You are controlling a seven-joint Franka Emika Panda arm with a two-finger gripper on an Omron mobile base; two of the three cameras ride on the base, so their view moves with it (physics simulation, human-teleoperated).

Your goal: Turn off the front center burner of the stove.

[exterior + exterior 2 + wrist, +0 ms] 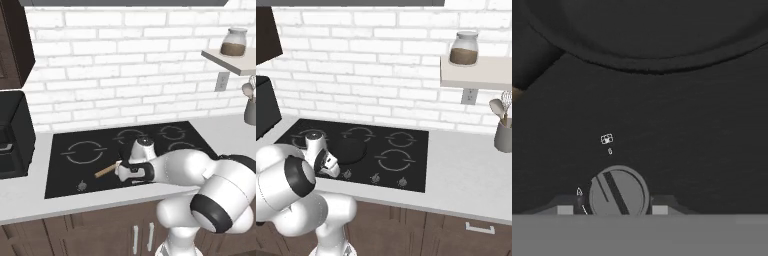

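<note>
Hand view puts the gripper (611, 210) right down over a small grey knob (617, 192) on the stove (692, 140), one dark fingertip on each side of it, touching or nearly so; whether they truly clamp it cannot be told. Just beyond the knob sits the dark skillet (652, 35), its rim curving across the glass. From the left base view the wooden handle (106, 171) pokes out toward the stove's front left. Right base view shows that skillet covering the front center burner (348, 150), mid front of the stove, knob row along the front edge.
</note>
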